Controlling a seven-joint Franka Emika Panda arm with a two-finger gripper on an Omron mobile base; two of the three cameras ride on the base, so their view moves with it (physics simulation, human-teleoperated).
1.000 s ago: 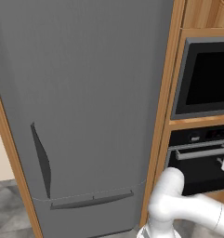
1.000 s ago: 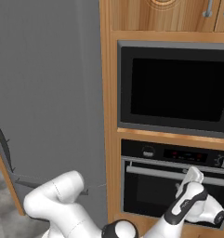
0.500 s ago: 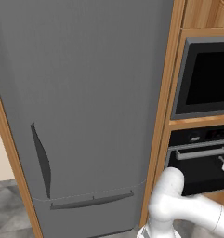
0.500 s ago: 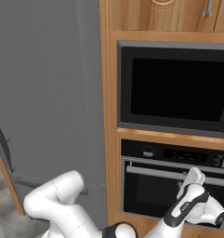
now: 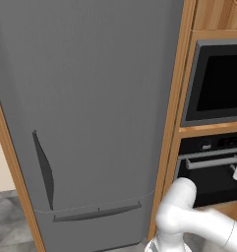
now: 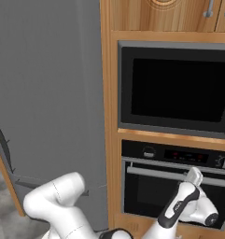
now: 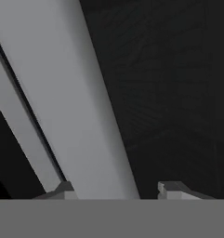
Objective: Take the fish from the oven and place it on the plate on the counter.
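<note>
Claw [image 6: 194, 174] a bit higher vs 1 s ago, right at oven [image 6: 146, 198] door handle [image 6: 153, 172].

I can read no text from here. The oven [image 6: 174, 186] has a dark control strip [image 6: 179, 155] with a small reddish display [image 6: 186, 156] on it, but its marks are too small and blurred for me to make out as digits or words. I see no legible label, brand or number on the microwave [image 6: 179, 88] above or on the grey fridge [image 5: 85, 113].
</note>
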